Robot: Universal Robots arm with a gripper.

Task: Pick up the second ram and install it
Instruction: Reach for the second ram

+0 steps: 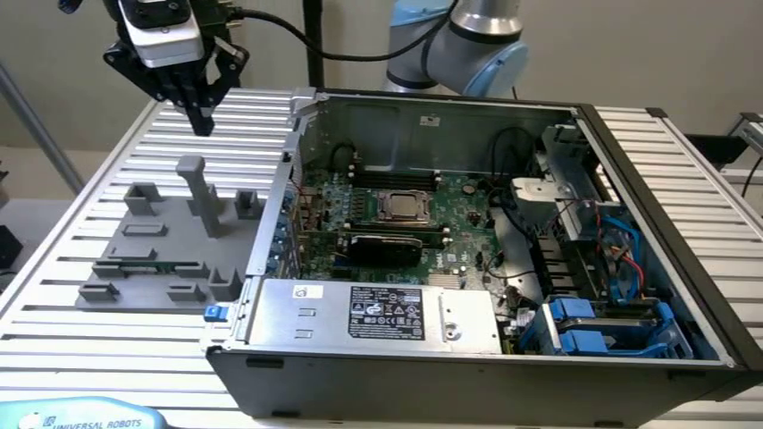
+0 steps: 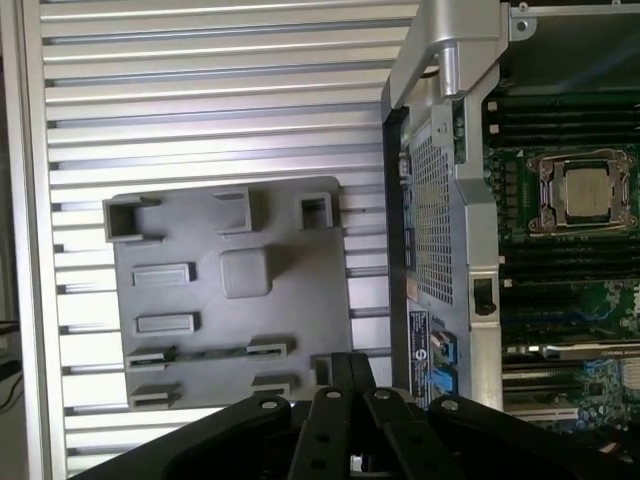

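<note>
While it hangs above the fixture [image 1: 134,284], the claw [image 1: 203,123] is pinched closed

At eleven o'clock in the exterior view, your gripper [image 1: 199,118] hangs over the slatted table [image 1: 71,344], fingertips pinched together and empty. The second ram [image 1: 149,265] lies in the grey fixture [image 1: 125,241], at nine o'clock from the open computer case [image 1: 477,362].

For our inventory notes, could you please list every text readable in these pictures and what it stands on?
"UNIVERSAL ROBOTS": on the light-blue cap at the exterior view's lower left.
Black label on the power supply: too small to read.
White sticker beside it: too small to read.
Stickers on the case's rear panel, wrist view: blurred, unreadable.
</note>
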